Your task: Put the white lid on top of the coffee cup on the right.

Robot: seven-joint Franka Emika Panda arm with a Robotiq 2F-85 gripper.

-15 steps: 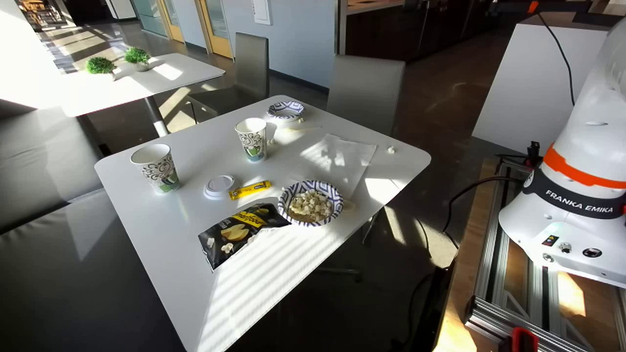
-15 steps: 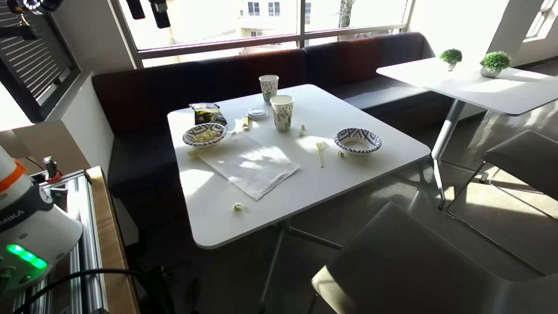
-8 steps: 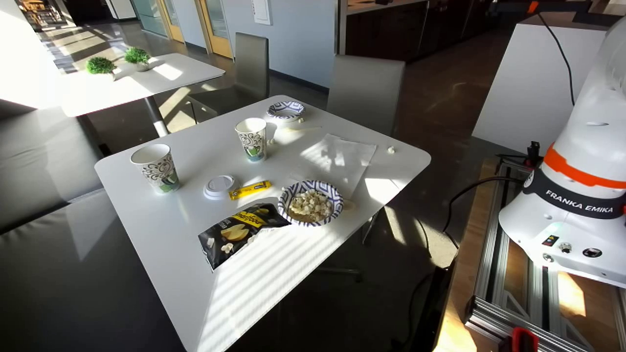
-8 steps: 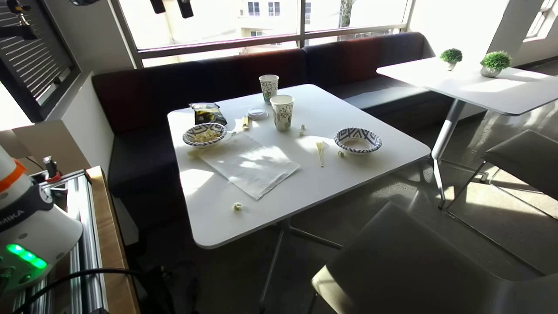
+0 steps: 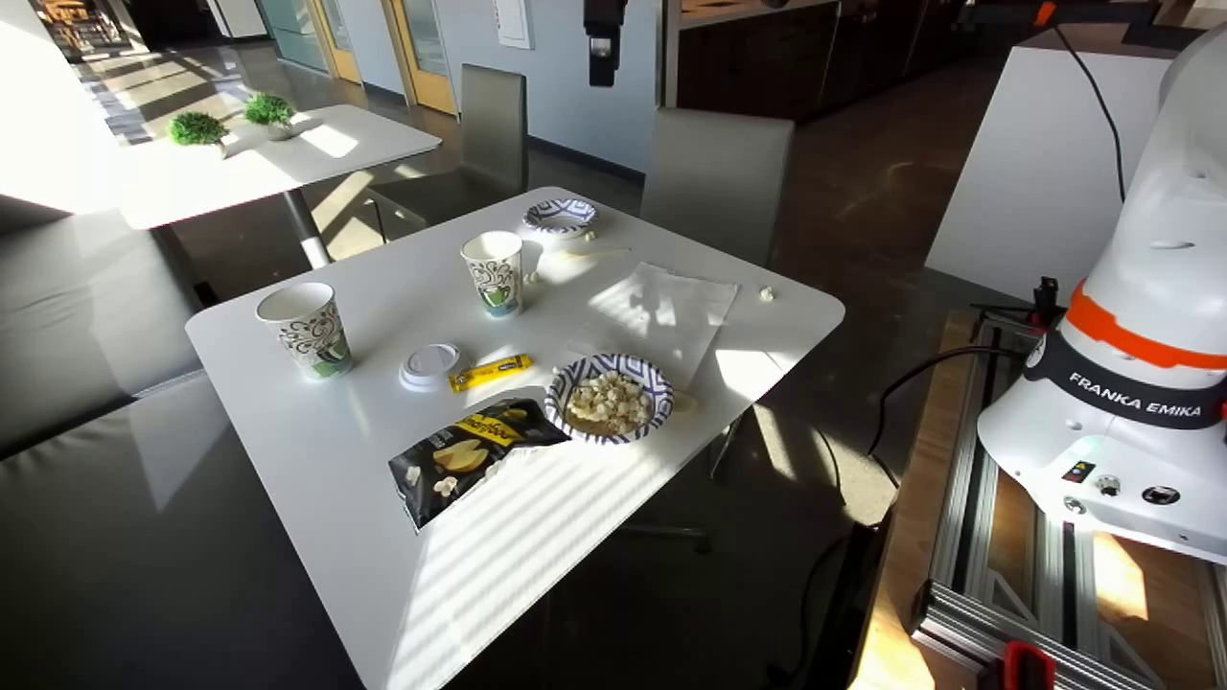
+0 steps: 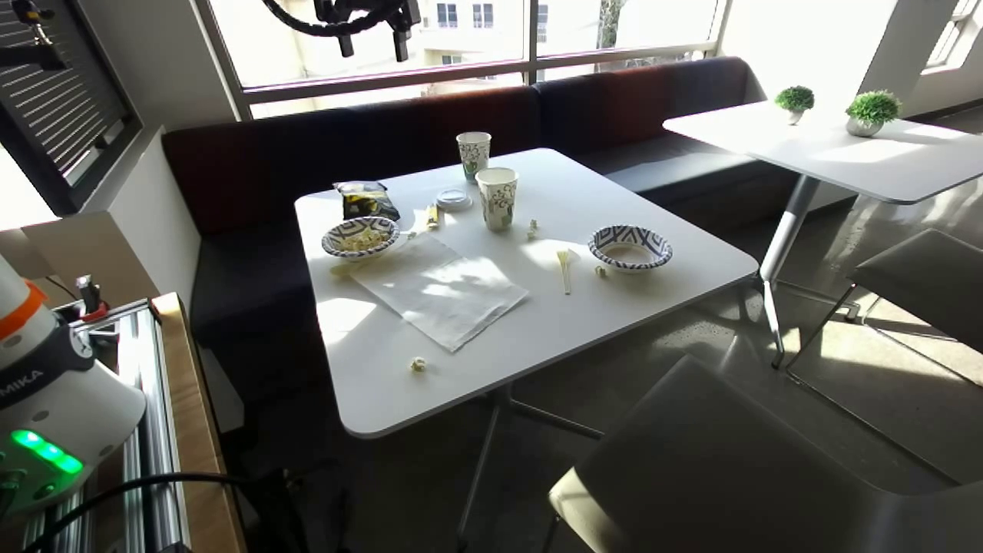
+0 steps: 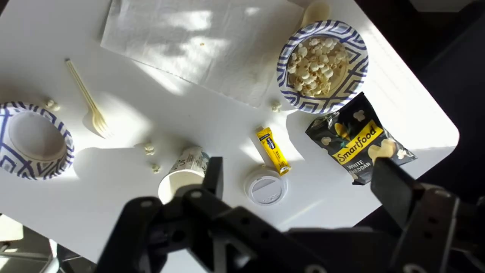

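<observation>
The white lid (image 5: 429, 366) lies flat on the table (image 5: 331, 460), a yellow packet touching its edge; in the wrist view the lid (image 7: 266, 188) appears nearer the left finger. The right-hand coffee cup (image 5: 495, 276) stands upright and uncovered, also seen as the nearer cup (image 6: 498, 201). In the wrist view this cup (image 7: 185, 170) is partly hidden by the left finger. A matching cup (image 5: 307, 333) stands farther left, outside the wrist view. High above the table, my gripper (image 6: 374, 52) hangs open with nothing between its fingers; the wrist view shows the gripper (image 7: 303, 178) spread wide.
A yellow packet (image 5: 490, 372), a black popcorn bag (image 5: 470, 455) and a bowl of popcorn (image 5: 661, 407) lie near the lid. Farther off are a second patterned bowl (image 6: 630, 247), a napkin (image 6: 445, 292), a fork (image 6: 565, 273) and loose popcorn.
My gripper has moved right and lower in an exterior view, and part of it has come into sight at the top of the other. The things on the table have stayed put.
</observation>
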